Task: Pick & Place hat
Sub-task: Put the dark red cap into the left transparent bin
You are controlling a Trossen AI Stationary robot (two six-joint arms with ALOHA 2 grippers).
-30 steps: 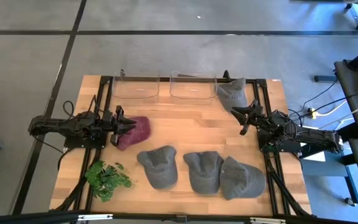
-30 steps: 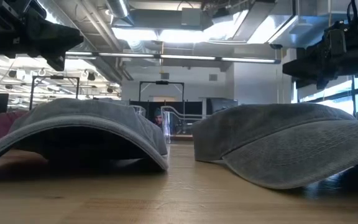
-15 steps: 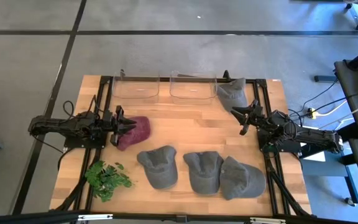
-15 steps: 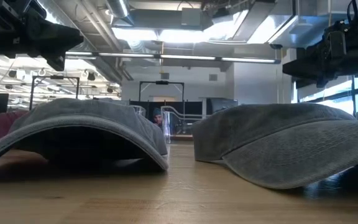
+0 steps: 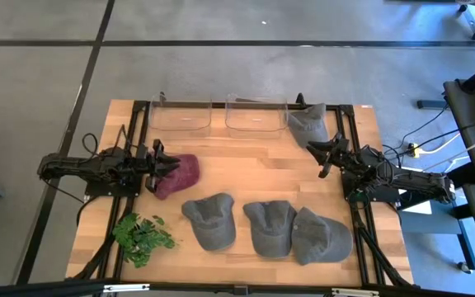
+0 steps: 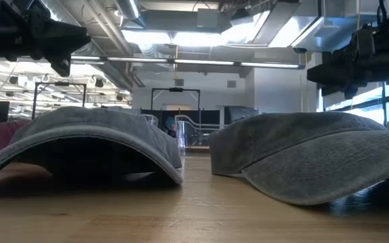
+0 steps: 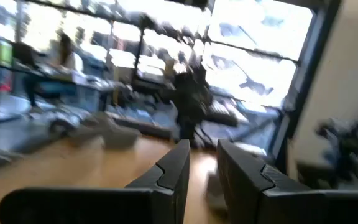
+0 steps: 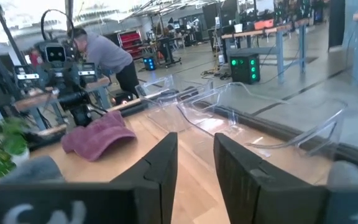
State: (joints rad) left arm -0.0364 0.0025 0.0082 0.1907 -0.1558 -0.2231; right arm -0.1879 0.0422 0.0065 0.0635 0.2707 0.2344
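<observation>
A maroon hat [image 5: 185, 173] lies flat on the table's left half; it also shows in the right wrist view [image 8: 98, 137]. My left gripper [image 5: 170, 165] hovers open above its left edge, raised off the table, and holds nothing [image 7: 202, 174]. Three grey hats [image 5: 211, 220] [image 5: 269, 227] [image 5: 322, 236] lie in a row near the near edge. Another grey hat [image 5: 308, 124] rests at the far right beside the bins. My right gripper [image 5: 321, 157] hangs open and empty [image 8: 196, 162] over bare wood, just near of that hat.
Two clear bins [image 5: 180, 115] [image 5: 256, 114] stand side by side at the far edge. A green plant sprig [image 5: 143, 234] lies at the near left corner. Bare wood [image 5: 254, 165] stretches between the two grippers. A person [image 8: 107, 56] bends over beyond the table.
</observation>
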